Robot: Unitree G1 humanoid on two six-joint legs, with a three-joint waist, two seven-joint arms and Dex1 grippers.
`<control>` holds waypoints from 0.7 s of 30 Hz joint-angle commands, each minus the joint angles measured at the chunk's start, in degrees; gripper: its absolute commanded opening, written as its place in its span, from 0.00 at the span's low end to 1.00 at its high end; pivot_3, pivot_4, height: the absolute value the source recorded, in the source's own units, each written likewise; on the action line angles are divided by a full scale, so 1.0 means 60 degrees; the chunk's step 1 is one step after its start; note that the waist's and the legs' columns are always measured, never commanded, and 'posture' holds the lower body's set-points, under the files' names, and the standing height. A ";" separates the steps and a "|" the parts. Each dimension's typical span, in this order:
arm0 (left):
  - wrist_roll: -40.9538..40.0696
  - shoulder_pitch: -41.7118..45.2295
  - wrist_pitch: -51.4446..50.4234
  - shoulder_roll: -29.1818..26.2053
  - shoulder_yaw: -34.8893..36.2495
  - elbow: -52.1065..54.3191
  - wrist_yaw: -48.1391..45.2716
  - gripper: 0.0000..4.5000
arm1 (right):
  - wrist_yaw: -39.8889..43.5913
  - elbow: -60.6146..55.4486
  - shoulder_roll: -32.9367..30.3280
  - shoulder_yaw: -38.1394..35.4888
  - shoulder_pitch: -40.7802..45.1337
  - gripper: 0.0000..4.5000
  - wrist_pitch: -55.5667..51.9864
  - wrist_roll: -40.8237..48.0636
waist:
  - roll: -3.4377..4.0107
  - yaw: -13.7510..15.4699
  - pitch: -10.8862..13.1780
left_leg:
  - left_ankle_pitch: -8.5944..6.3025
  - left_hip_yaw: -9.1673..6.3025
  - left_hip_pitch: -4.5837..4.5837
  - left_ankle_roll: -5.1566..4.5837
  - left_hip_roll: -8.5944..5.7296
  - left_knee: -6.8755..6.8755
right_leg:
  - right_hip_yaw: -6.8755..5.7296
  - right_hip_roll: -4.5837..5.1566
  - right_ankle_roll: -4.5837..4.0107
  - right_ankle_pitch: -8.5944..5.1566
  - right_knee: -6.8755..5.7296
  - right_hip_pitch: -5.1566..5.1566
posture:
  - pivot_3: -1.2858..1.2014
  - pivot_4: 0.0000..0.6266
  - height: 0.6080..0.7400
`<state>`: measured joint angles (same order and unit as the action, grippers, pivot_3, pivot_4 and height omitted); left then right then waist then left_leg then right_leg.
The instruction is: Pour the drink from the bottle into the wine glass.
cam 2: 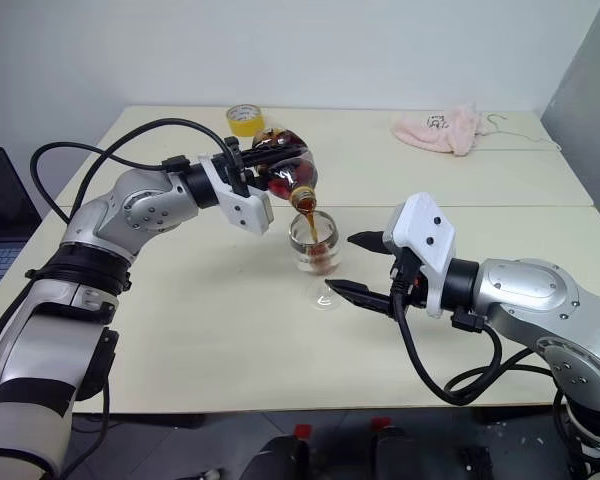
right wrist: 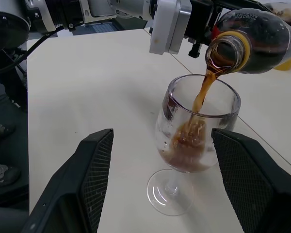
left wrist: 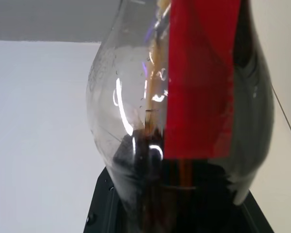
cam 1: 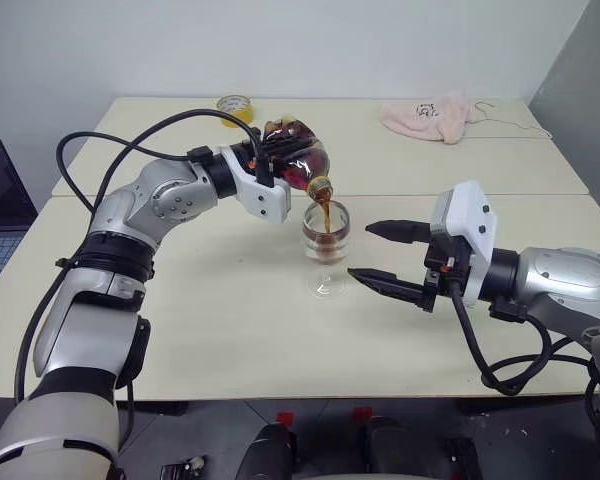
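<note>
Caught right in the middle of the pour. Bottle point(cam 1: 292, 155) clamped tight in the left gripper point(cam 1: 263, 160), tipped over with its open mouth hanging just above the rim of the wine glass point(cam 1: 326, 245). Cap already off. Thin stream of the dark cola drink point(right wrist: 200, 94) dropping straight into the bowl and foaming up at the bottom. Bowl maybe a third full going by the right wrist view, with plenty of cola left sloshing in the bottle's round belly, so a good chunk of pouring to go, then tipping the bottle back upright and setting it down.

Right gripper point(cam 1: 390, 257) spread wide and holding nothing, parked just right of the glass at bowl and stem level, fingers pointing at it but not touching.

Around the glass: yellow tape roll point(cam 1: 234, 104) well behind it at the far side of the table point(cam 1: 230, 330), pink cloth point(cam 1: 427, 116) far off behind and to the right, dark laptop point(cam 1: 2, 215) way off to the left past the table edge. Nothing crowding the glass except that open right gripper, probably the only thing near enough to knock the stem.
</note>
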<state>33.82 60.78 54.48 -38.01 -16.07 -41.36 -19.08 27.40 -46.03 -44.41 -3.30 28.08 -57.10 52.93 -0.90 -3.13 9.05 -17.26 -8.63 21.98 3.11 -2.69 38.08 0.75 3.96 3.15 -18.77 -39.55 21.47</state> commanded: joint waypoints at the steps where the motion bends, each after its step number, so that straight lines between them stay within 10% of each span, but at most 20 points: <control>1: -0.0082 0.0367 0.0104 -0.0144 0.0110 0.0270 0.0279 0.19 | -0.0039 -0.0227 0.0004 -0.0143 0.0053 0.77 0.0243 0.0059 | 0.0000 0.0000 0.0000 | 0.0000 0.0000 0.0000 0.0000 0.0000 0.0000 | 0.0000 0.0000 0.0000 0.0000 0.0000 0.0000 | 0.52 0.24 1.00; 21: 0.0109 0.0303 0.0204 -0.0207 0.0087 0.0115 0.0517 0.19 | -0.0017 -0.0232 -0.0011 -0.0082 0.0014 0.77 0.0283 0.0016 | 0.0000 0.0000 0.0000 | 0.0000 0.0000 0.0000 0.0000 0.0000 0.0000 | 0.0000 0.0000 0.0000 0.0000 -0.0002 0.0000 | 0.52 0.24 1.00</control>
<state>34.99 60.77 55.40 -38.24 -16.07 -41.36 -17.60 27.41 -46.03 -44.41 -3.21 28.03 -56.78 52.87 -0.90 -3.13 9.05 -17.26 -8.63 21.98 3.11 -2.70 38.09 0.75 3.96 3.15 -18.77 -39.56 21.47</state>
